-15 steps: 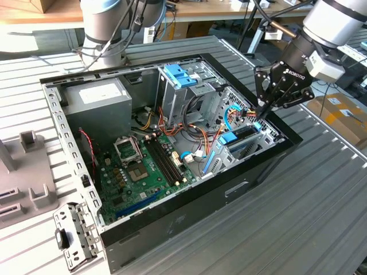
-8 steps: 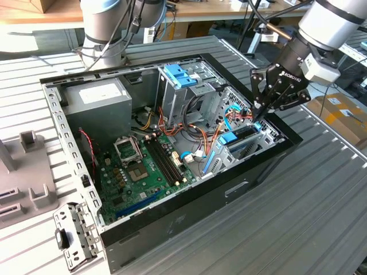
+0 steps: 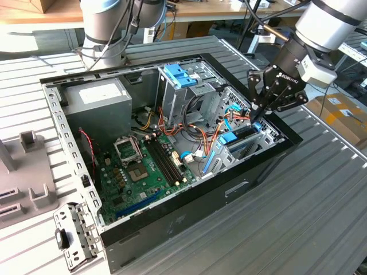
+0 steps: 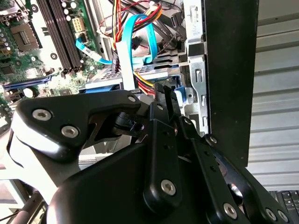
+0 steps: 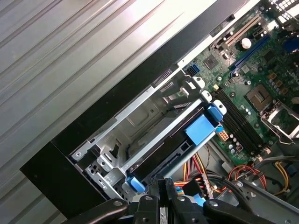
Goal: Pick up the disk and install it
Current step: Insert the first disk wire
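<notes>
The disk point(image 3: 238, 136), a dark drive in a light blue carrier, lies low in the metal drive cage point(image 3: 261, 140) at the corner of the open computer case on the exterior view's right. In the first wrist view its dark body point(image 5: 161, 154) runs between the cage rails, with blue carrier tabs at both ends. My gripper point(image 3: 256, 121) hangs over the cage. Its black fingers are nearly shut and their tips sit at the disk's end, at the blue carrier edge point(image 4: 180, 95). Both wrist views show the nearly shut gripper point(image 5: 161, 184) point(image 4: 167, 95), most likely with something thin between its fingers.
The motherboard point(image 3: 143, 166) fills the case floor, with loose orange, red and blue cables point(image 3: 200, 137) beside the cage. A second cage with a blue latch piece point(image 3: 178, 74) stands behind. The black case wall point(image 3: 275, 154) runs close by the gripper. Ribbed grey table point(image 3: 298, 217) surrounds the case.
</notes>
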Robot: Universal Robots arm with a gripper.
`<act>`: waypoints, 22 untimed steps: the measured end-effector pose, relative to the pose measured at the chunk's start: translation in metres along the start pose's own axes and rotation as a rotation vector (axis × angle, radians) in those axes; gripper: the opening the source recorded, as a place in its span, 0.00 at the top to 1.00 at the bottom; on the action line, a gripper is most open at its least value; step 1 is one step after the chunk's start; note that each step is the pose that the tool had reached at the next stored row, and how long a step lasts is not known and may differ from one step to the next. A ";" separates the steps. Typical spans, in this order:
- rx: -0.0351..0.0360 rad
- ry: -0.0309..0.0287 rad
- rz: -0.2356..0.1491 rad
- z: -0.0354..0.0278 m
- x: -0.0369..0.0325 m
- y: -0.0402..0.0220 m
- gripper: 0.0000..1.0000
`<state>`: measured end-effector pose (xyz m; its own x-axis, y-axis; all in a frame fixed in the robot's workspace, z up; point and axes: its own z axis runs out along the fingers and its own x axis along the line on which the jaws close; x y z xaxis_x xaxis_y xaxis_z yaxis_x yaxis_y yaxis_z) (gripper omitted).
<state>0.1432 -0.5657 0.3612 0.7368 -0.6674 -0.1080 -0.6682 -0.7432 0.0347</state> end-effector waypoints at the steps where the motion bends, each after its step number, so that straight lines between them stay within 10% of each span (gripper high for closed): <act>1: 0.0000 0.0000 0.000 0.0002 -0.0005 0.0005 0.83; 22: 0.0013 -0.0003 0.013 0.0063 -0.0086 0.0082 0.83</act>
<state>0.1308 -0.5657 0.3561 0.7282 -0.6768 -0.1079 -0.6776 -0.7346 0.0348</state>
